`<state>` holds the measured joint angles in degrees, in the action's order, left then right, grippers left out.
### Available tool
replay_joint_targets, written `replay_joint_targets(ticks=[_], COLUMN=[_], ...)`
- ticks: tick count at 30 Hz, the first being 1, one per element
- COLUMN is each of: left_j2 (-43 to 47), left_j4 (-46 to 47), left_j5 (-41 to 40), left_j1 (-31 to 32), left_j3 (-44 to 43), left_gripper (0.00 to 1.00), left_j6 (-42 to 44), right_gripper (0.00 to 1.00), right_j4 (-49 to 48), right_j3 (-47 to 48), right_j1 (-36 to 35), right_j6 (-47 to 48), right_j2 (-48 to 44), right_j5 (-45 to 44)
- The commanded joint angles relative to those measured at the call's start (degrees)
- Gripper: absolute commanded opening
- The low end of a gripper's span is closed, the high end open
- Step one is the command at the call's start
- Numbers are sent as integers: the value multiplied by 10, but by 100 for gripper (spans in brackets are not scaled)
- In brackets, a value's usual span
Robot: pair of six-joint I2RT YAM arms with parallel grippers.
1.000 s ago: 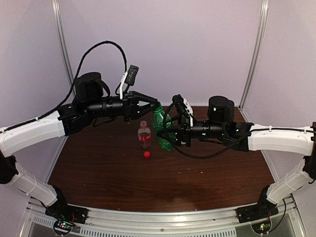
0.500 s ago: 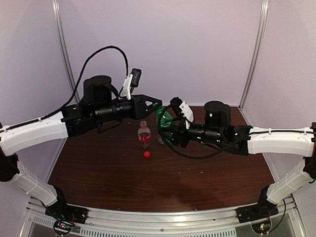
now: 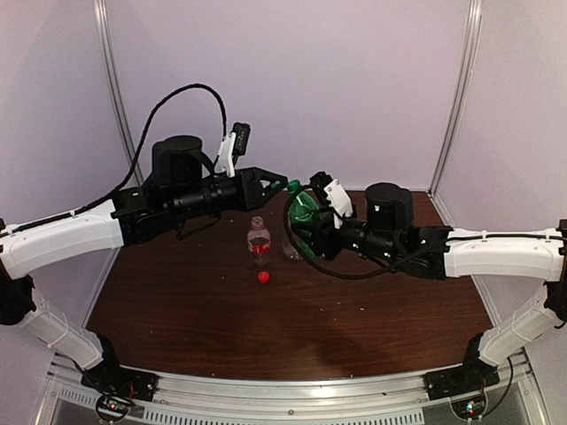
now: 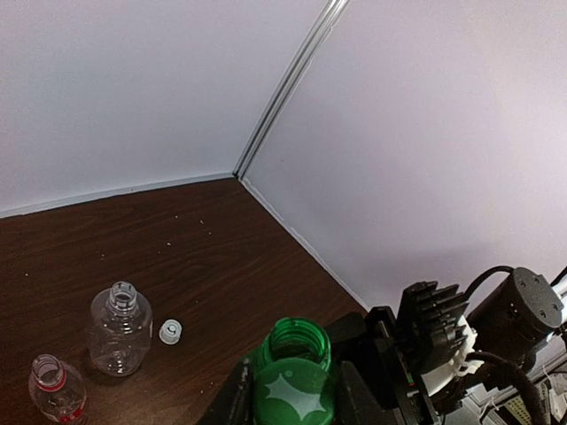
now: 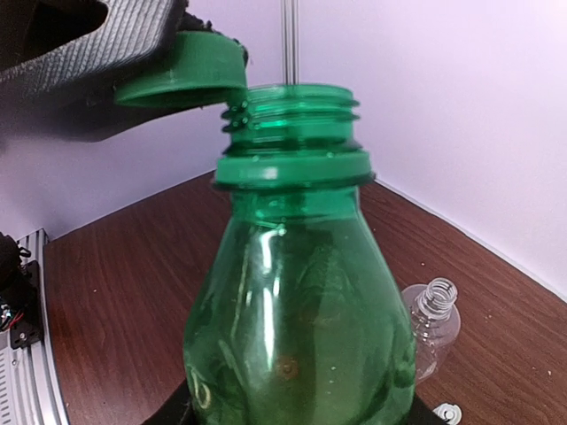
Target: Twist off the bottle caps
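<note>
My right gripper (image 3: 307, 232) is shut on the green bottle (image 3: 305, 215) and holds it tilted above the table. Its neck (image 5: 292, 115) is open, with bare threads. My left gripper (image 3: 284, 185) is shut on the green cap (image 4: 292, 393) and holds it just beside and above the bottle's mouth (image 4: 299, 340); the cap also shows in the right wrist view (image 5: 182, 75). The clear bottle with a red label (image 3: 259, 241) stands open on the table, its red cap (image 3: 263, 276) lying in front of it. The wider clear bottle (image 4: 120, 328) stands open beside its white cap (image 4: 170, 331).
The brown table (image 3: 195, 310) is enclosed by pale walls with metal corner posts (image 3: 115, 106). Both arms meet over the table's far middle. A black cable (image 3: 177, 93) loops above the left arm.
The right gripper has lifted the green bottle off the table and tilted it toward the left gripper. The green cap now sits apart from the neck in the left gripper.
</note>
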<state>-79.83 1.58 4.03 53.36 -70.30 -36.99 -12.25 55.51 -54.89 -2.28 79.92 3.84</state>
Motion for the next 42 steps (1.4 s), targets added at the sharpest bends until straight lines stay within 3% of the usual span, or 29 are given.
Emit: replay_joint_targets(ticks=[1, 11, 22, 32, 42], left_j2=[0, 41, 107, 110, 36], left_j4=[15, 11, -12, -4, 97], left_j5=[-18, -32, -99, -139, -143], left_j1=[3, 2, 0, -3, -41], left_j3=[-13, 20, 109, 230, 361], left_gripper=[18, 22, 23, 23, 22], left_j6=[1, 86, 160, 147, 90], right_gripper=[36, 38, 38, 38, 38], right_j4=[-10, 2, 2, 3, -3], right_j3=[-3, -24, -49, -63, -61], right_j1=[-3, 16, 50, 75, 75], right_j6=[6, 12, 0, -23, -34], right_j2=[-17, -50, -93, -108, -95], right_j5=[-26, 25, 48, 57, 74])
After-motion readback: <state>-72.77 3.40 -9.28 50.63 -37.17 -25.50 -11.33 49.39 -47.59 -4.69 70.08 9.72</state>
